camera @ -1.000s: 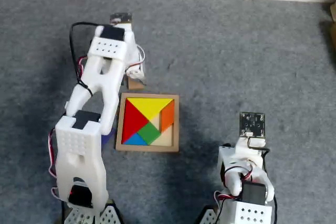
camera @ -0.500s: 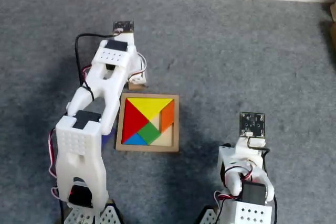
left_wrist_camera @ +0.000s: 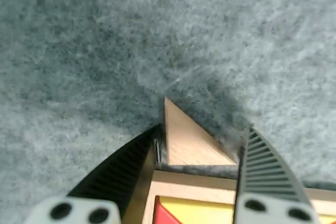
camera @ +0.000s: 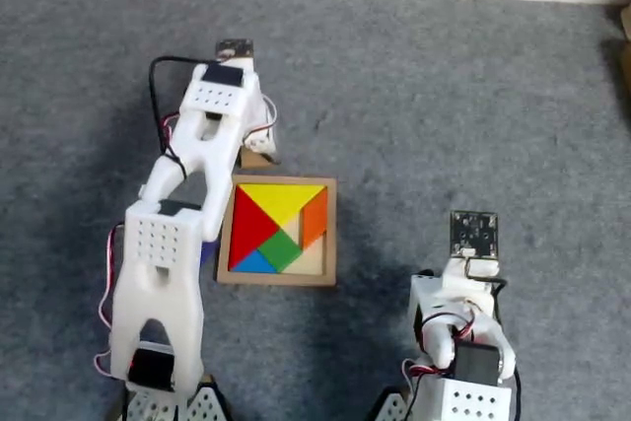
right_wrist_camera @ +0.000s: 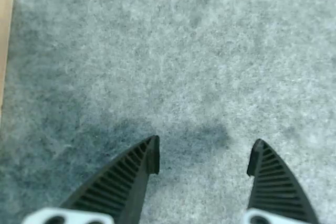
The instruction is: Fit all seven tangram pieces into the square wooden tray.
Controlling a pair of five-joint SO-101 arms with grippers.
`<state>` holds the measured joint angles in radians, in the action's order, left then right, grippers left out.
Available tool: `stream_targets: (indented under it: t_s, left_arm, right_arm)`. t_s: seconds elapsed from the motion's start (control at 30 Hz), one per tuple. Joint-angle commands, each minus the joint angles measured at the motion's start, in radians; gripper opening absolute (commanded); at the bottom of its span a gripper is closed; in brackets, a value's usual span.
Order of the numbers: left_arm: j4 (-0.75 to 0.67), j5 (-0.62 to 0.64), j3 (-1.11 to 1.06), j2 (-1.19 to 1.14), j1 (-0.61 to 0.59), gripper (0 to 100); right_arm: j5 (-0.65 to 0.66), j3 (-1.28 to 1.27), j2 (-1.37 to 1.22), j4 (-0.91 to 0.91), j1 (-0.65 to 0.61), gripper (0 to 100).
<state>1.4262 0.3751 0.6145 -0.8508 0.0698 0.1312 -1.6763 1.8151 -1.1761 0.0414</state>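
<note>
The square wooden tray (camera: 277, 280) lies mid-table holding yellow (camera: 282, 200), red (camera: 250, 226), orange (camera: 315, 218), green (camera: 284, 247) and blue (camera: 253, 262) pieces; its near right corner shows pale wood. A plain wooden triangle (camera: 257, 158) lies flat on the carpet against the tray's far rim. In the left wrist view this triangle (left_wrist_camera: 186, 142) sits between the open fingers of my left gripper (left_wrist_camera: 202, 132), one fingertip (left_wrist_camera: 153, 142) touching its side, with the tray rim (left_wrist_camera: 194, 179) just below it. My right gripper (right_wrist_camera: 206, 141) is open over bare carpet.
Grey carpet covers the table. The left arm (camera: 163, 263) stretches along the tray's left side, with a purple sliver (camera: 204, 251) showing beneath it. The right arm (camera: 463, 332) rests at the near right. A wooden edge (right_wrist_camera: 4, 35) shows in the right wrist view.
The left arm has shifted a little to the right, toward the tray, and its wrist has settled over the wooden triangle. The triangle, the tray and the right arm have not moved.
</note>
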Motion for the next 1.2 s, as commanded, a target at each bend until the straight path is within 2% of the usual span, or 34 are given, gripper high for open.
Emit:
stream_targets:
  t_s: [0.0,0.13,0.33,0.5,0.63,0.77,1.0,1.17]
  left_arm:
    - [0.092,0.006,0.124,-0.045,-0.008,21]
    - [0.117,0.003,0.193,-0.067,-0.008,16]
    - [0.115,-0.003,0.251,-0.068,-0.007,15]
    - [0.118,-0.152,0.337,-0.064,-0.008,15]
    - [0.216,-0.219,0.443,-0.064,-0.008,18]
    - [0.341,-0.120,0.503,-0.068,-0.012,28]
    - [0.341,0.034,0.329,-0.070,-0.013,28]
    - [0.341,0.081,0.269,-0.070,0.022,28]
  right_arm:
    - [0.011,-0.130,0.002,-0.004,0.013,27.0]
    - [0.011,-0.130,0.002,-0.004,0.013,27.0]
    - [0.011,-0.130,0.002,-0.004,0.013,27.0]
    - [0.011,-0.130,0.002,-0.004,0.013,27.0]
    - [0.011,-0.130,0.002,-0.004,0.013,27.0]
    - [0.011,-0.130,0.002,-0.004,0.013,27.0]
    - [0.011,-0.130,0.002,-0.004,0.013,27.0]
    - [0.011,-0.130,0.002,-0.004,0.013,27.0]
